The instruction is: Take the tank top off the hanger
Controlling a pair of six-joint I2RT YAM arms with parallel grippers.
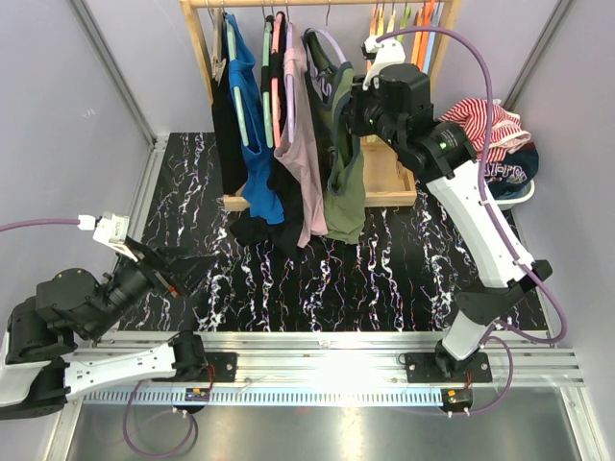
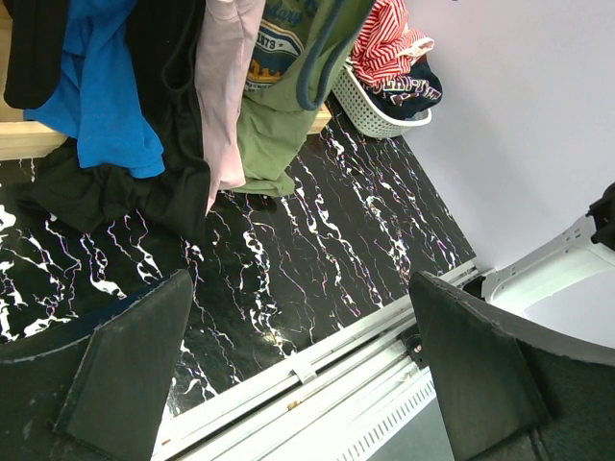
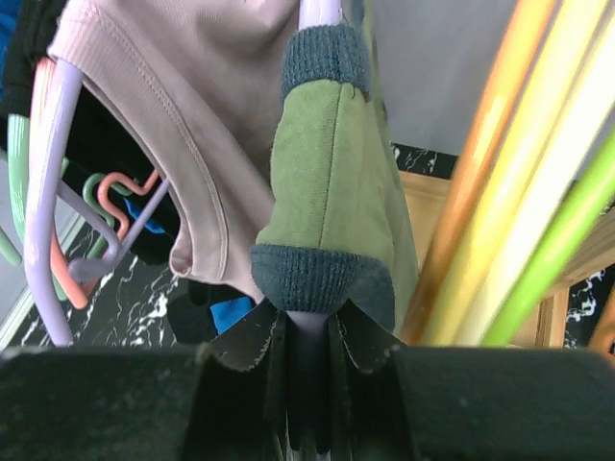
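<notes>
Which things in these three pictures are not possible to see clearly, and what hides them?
- Top external: the right gripper fingertips, hidden behind its own black body.
- Right wrist: most of the lavender hanger, covered by the green tank top strap.
- Left wrist: the tank top's print, cut off by the top edge and the pink top.

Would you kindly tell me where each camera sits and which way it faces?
Top external: above and behind the bases, looking down at the marbled table and clothes rack; both arms, left gripper and right gripper show.
Left wrist: high at the near left, facing across to the laundry basket; its open fingers frame the view.
Right wrist: up at the rack, facing along the lavender hanger its jaws pinch.
Shared: all three show the green tank top.
</notes>
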